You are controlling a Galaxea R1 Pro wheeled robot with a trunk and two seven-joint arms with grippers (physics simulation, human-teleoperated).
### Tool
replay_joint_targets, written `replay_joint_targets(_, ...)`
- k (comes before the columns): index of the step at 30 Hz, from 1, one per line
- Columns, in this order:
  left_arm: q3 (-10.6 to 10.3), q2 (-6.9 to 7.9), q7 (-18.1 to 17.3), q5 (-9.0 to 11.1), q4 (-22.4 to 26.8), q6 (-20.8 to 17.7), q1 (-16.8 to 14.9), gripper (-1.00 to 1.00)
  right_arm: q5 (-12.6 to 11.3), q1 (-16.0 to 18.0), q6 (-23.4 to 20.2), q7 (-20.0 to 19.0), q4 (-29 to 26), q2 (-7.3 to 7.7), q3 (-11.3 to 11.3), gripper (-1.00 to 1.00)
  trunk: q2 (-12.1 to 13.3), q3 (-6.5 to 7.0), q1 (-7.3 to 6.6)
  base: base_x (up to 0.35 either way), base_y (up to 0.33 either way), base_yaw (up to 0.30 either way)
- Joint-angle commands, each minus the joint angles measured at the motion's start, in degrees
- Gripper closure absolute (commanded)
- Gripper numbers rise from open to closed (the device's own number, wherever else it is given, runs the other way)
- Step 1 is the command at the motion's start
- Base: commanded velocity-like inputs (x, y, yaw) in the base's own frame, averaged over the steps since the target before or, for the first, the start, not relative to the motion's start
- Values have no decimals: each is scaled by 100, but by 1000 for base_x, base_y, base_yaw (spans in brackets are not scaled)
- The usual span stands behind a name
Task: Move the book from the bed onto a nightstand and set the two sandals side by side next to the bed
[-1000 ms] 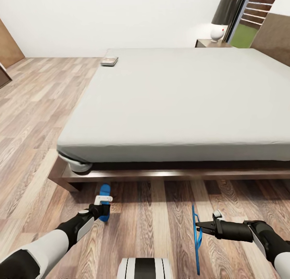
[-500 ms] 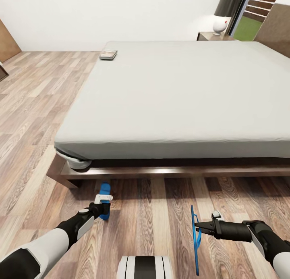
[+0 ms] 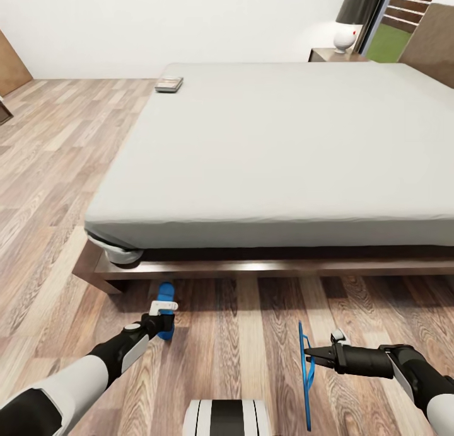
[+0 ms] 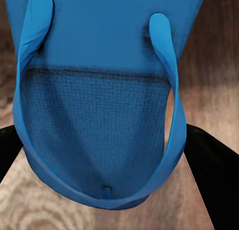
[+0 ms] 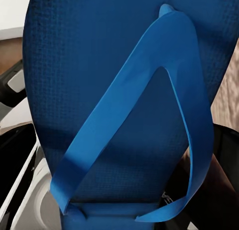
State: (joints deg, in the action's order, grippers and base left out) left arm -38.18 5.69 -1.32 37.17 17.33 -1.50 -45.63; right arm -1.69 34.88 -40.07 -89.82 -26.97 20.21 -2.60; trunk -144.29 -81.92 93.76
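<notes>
Right jaws [image 3: 308,355] are gripping a bright blue flip-flop sandal [image 3: 307,385] on edge; left jaws [image 3: 162,322] are pinching the other blue sandal [image 3: 165,297] beside the grey-mattressed bed [image 3: 277,152]. The small dark paperback [image 3: 169,84] is lying at the mattress's far corner.

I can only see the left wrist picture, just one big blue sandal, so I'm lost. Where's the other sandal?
Observer: The right pincer grips the other sandal, turned up on its edge.
Operator: Is the book moved yet?
Observer: No, the book lies on the bed's far corner.
Operator: Is there a nightstand?
Observer: Yes, a nightstand stands beyond the bed, with a white lamp on it.
</notes>
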Motion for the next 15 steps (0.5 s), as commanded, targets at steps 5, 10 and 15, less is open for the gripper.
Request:
replay_joint_targets(5, -32, -2, -9, 18, 98, -23, -20, 100, -7, 2, -60, -18, -1, 0, -3, 100, -6, -70, 6, 0, 0, 0)
replay_joint_targets(10, -32, 2, -14, 18, 105, -26, -39, 100, -8, 2, -57, -18, -1, 0, -3, 100, -6, -70, 6, 0, 0, 0)
replay_joint_targets(15, -32, 12, -17, 18, 107, -26, -48, 100, -8, 2, -57, -18, -1, 0, -3, 100, -6, -70, 6, 0, 0, 0)
